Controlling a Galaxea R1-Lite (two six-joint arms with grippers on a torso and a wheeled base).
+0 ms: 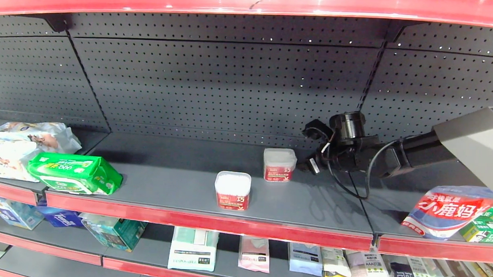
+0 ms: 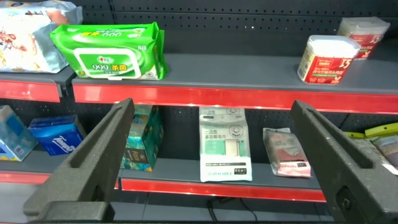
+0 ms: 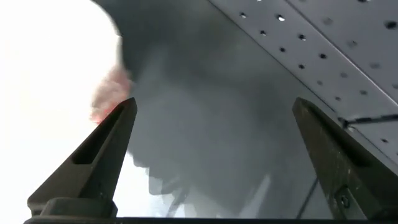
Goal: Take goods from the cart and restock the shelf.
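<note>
While its fingers point(image 3: 115, 143) spread wide, the right gripper point(image 1: 311, 153) hovers beside the rear tub point(image 1: 279, 164).

In your right wrist view, a pale mass with a reddish smear point(image 3: 107, 99) lies so close beside one finger point(image 3: 93, 162) that it is too blurred to identify. In the head view, the right gripper point(image 1: 310, 149) sits just beside the rear tub point(image 1: 279, 164); you cannot tell if they touch. That picture's right edge cuts off the green box point(image 1: 487, 225). The red shelf lip point(image 1: 210, 223) hides the tops of the lower packets point(image 1: 193, 248).
</note>
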